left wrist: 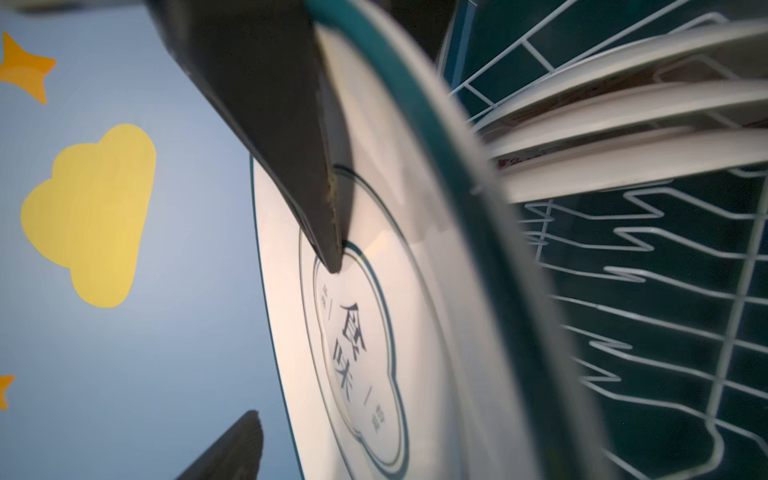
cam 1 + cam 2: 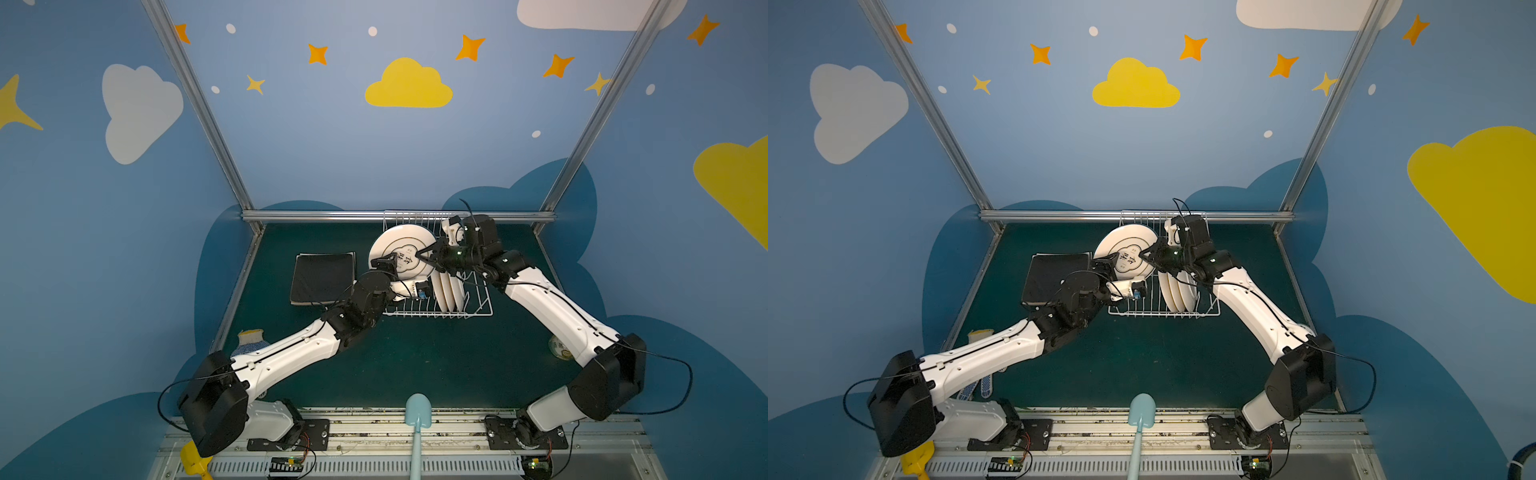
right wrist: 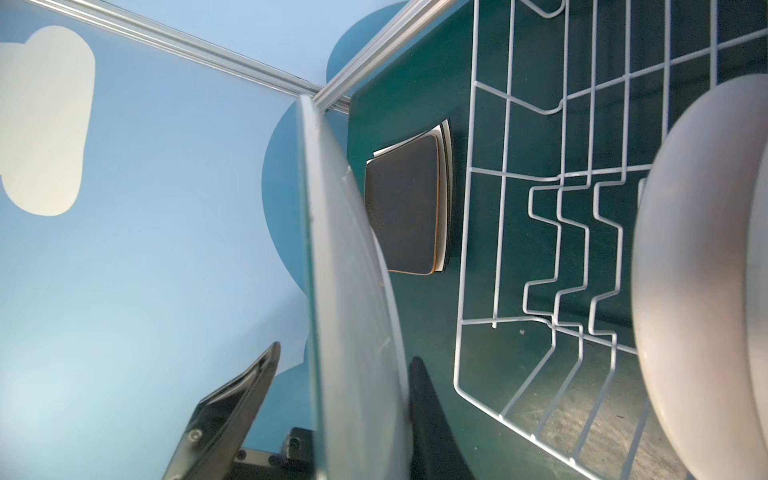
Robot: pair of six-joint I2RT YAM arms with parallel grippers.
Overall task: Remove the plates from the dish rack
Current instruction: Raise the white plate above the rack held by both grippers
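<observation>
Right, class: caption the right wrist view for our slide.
Right gripper shut on a round white plate near the wire dish rack.

round plate (image 2: 400, 243): glossy glazed | dish rack (image 2: 482, 308): coated wire | table (image 2: 415, 361): matt green

In both top views, looks down from high over the front edge toward the back wall (image 2: 374, 158), far enough off to take in the whole table (image 2: 415, 365) (nearly the same scene, shifted slightly sideways). From the left wrist, sits very close to the round plate (image 1: 415, 249), facing along it past the dish rack (image 1: 631, 243). From the right wrist, sights edge-on along that same round plate (image 3: 345, 291), dish rack (image 3: 505, 145) and black plate (image 3: 407, 208) beyond.
</observation>
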